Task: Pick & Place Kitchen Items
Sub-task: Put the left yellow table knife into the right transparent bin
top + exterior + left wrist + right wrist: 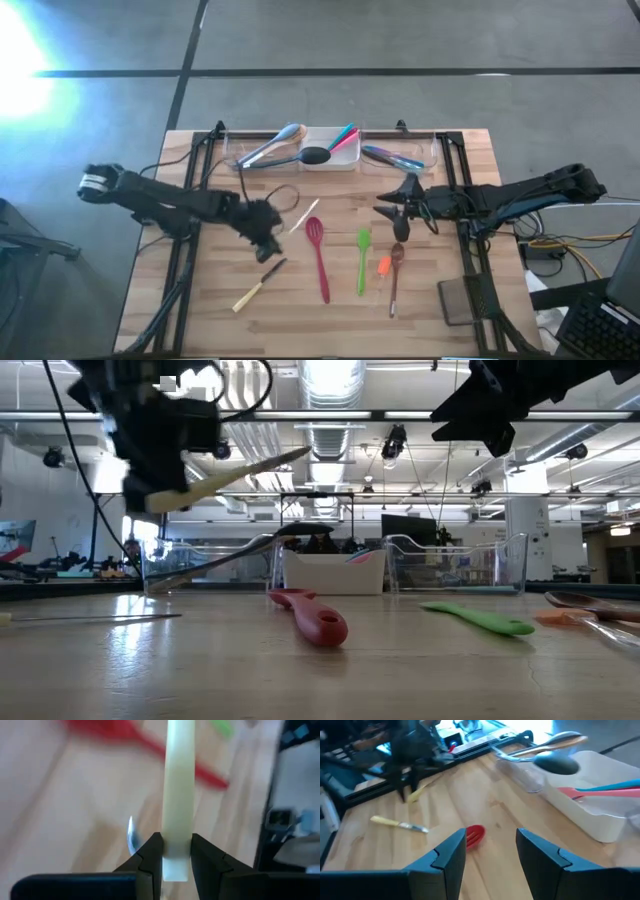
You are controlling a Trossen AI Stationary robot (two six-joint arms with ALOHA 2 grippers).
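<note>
Several utensils already lie in the trays (440, 152) at the tabletop's (200, 310) far edge, among them a black ladle (314, 155), while a red spatula (318, 255), green spatula (362, 258), knife (258, 284) and brown spoon (395, 275) wait on the wood, so the task looks roughly half done. The left claw (176, 851) pinches a cream stick (178, 795) by one end, raised clear of the tabletop near its middle, and the stick slants up and away from the claw. The right claw (490, 852) hangs spread and empty above the spatulas, pointing toward the left arm.
</note>
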